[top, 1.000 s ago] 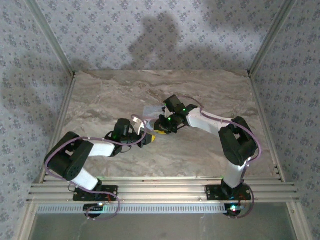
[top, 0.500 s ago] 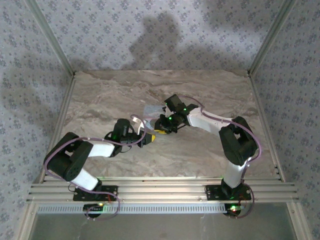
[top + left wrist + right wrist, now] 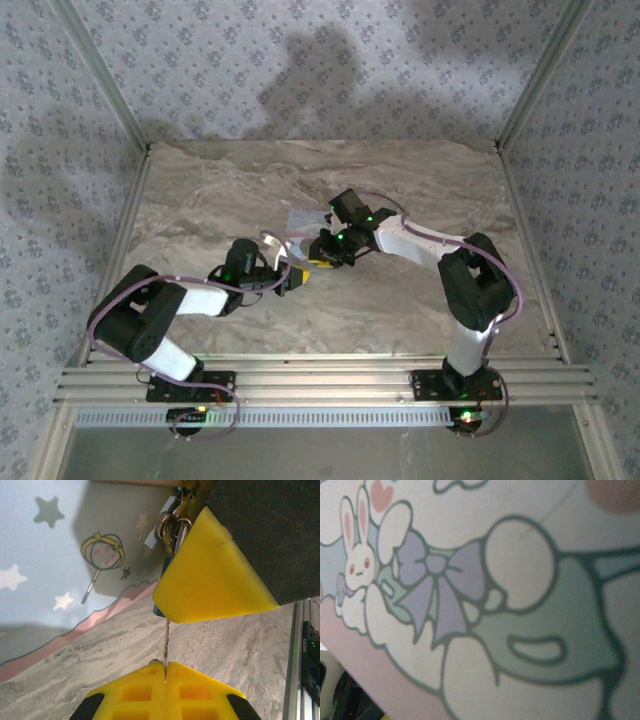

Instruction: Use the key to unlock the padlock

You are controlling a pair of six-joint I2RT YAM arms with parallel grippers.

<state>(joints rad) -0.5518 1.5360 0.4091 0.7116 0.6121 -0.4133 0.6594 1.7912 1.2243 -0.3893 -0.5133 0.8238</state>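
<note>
Left wrist view | left gripper (image 3: pixel 165 672) pressed together on key (image 3: pixel 165 640), blade running up to padlock (image 3: pixel 166 570) tucked behind right gripper (image 3: pixel 322 257), beside tin (image 3: pixel 45 555) | right jaws: cannot tell | advice: keep blade straight, feed slowly, then twist.

No clear change over the last second shows in the top external view.

1. Wrist section (image 3: pixel 240 262) behind the left gripper (image 3: pixel 297 276): still in the same place over the tabletop (image 3: pixel 420 190). Its dark housing now sits where it did one second ago.
2. Cable loop (image 3: pixel 268 240) above that wrist section: likewise still, so its arc now sits about where it did.
3. Progression: none, with the position half a second ago matching the earliest position and the present one
</note>
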